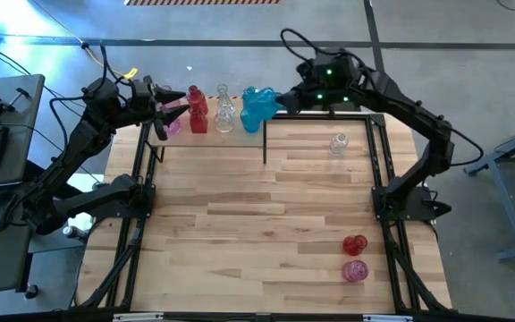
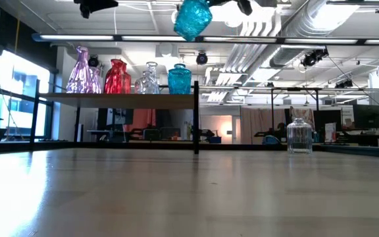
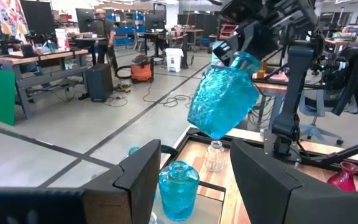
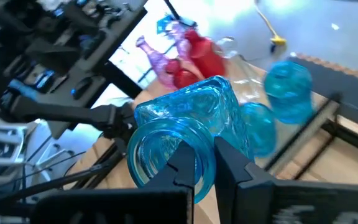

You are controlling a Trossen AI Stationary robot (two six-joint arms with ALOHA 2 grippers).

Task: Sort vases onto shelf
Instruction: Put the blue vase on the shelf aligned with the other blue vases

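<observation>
My right gripper (image 4: 204, 168) is shut on a teal vase (image 1: 257, 105) and holds it in the air over the right end of the shelf (image 2: 120, 96). On the shelf stand two pink vases (image 2: 81, 69), two red ones (image 2: 117, 77), two clear ones (image 2: 149, 79) and two more teal ones (image 2: 179, 79), each on its base. My left gripper (image 1: 164, 112) hovers open above the shelf's left end and touches nothing. A clear vase (image 1: 338, 143) stands on the tabletop to the right of the shelf. My right gripper holds the teal vase by the rim of its mouth (image 4: 166, 134), one finger (image 4: 182, 168) inside the opening and the other (image 4: 235, 165) outside the neck. The fingers come from the table's right, slanting down. The vase (image 3: 225, 93) is lifted clear and tilted, its body below the fingers.
A red vase (image 1: 355, 244) and a pink vase (image 1: 354, 270) stand on the tabletop near its right, near corner. The shelf's black frame posts (image 1: 265, 143) rise from the table. The tabletop's middle is bare wood. People and desks show in the room beyond the table.
</observation>
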